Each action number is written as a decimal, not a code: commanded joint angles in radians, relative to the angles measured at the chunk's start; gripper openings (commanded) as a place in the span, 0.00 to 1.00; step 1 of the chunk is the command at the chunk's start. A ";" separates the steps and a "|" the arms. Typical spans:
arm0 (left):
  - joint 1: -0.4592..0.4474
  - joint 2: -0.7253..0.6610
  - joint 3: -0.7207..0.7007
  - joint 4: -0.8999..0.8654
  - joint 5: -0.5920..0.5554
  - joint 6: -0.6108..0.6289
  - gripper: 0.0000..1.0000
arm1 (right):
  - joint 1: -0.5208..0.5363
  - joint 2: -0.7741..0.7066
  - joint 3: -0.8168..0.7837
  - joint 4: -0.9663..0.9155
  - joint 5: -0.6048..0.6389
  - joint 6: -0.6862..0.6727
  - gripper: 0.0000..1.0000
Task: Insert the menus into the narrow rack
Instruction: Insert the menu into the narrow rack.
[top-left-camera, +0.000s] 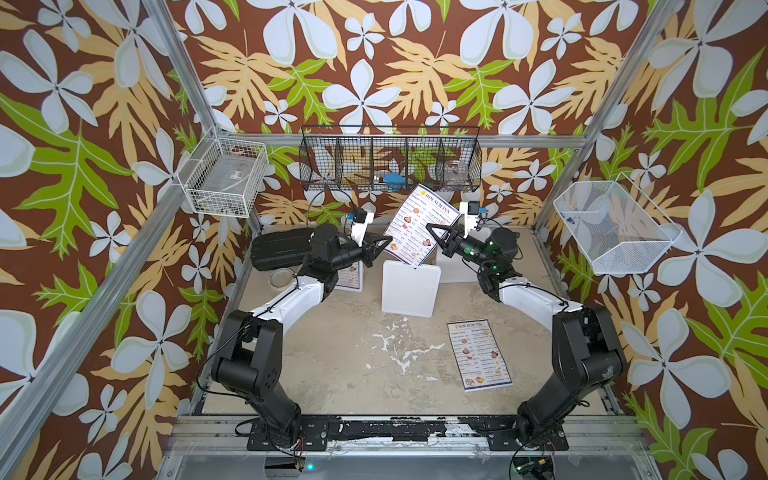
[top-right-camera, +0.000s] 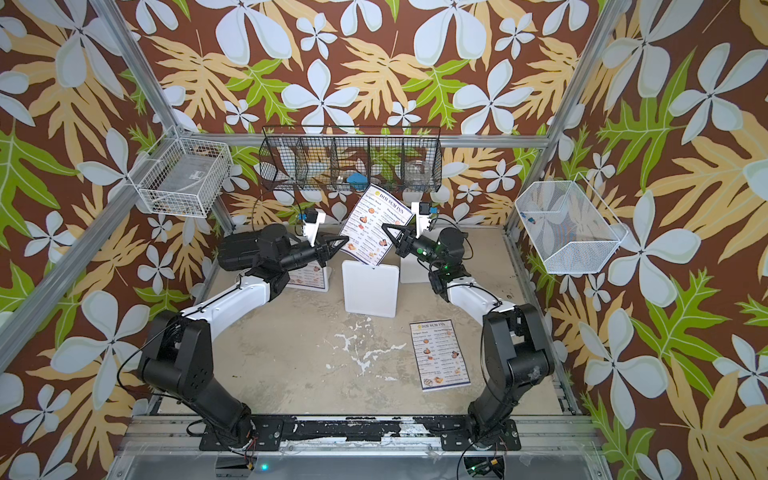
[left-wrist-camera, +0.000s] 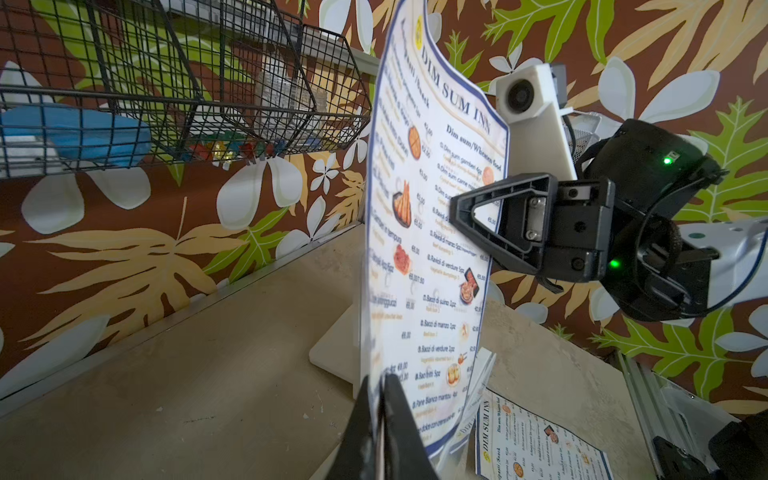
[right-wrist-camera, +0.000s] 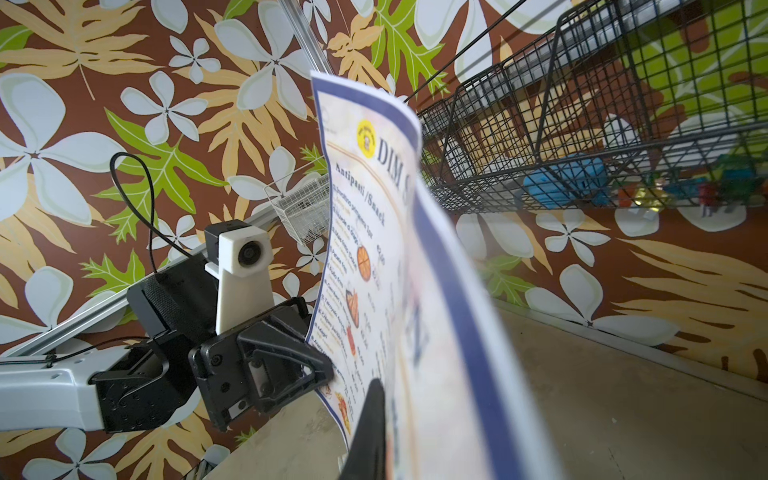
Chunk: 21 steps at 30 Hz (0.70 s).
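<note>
Closed thin on the held menu (top-left-camera: 419, 224) from both sides: left gripper (top-left-camera: 388, 239) fingers (left-wrist-camera: 401, 419) on its left edge, right gripper (top-left-camera: 430, 227) fingers (right-wrist-camera: 372, 415) on its right edge. No gap to see in either pinch beyond the sheet itself. Held upright and tilted over the far middle of the table (top-left-camera: 332, 365), header up, bowed between the two grips in both wrist views. Lower corner down at the top edge of the rack (top-left-camera: 409, 291); inside the slot or just in front of it, cannot tell.

Likely troubles from here:
- Buckling, if pushed down while bowed: probably folding rather than sliding, for so thin a sheet squeezed from both edges.
- Catching on the rack's lip, with one corner leading and the rest aslant.
- Shoving or tipping the rack, seemingly light and free-standing, on any jam with continued descent.
- Slipping of the glossy sheet out of either narrow edge pinch, then swinging on the other.
- Uneven letting go, ending cocked and half in.

Farther out, flat menu (top-left-camera: 478, 355) toward the table's right edge, well apart, probably out of harm. Third menu (top-left-camera: 351, 278) left of the rack, partly hidden under the left forearm; standing or flat, cannot tell. At risk of a knock from that arm on any pull-back.
</note>
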 joint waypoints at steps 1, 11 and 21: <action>0.002 0.004 0.006 0.014 0.006 -0.002 0.09 | 0.003 -0.011 -0.008 0.013 0.007 -0.015 0.02; 0.001 0.022 0.013 0.014 0.019 -0.006 0.17 | 0.003 -0.040 -0.050 0.020 -0.010 -0.065 0.01; 0.002 -0.006 -0.027 0.028 -0.006 -0.004 0.57 | 0.001 -0.070 -0.089 0.015 -0.067 -0.147 0.00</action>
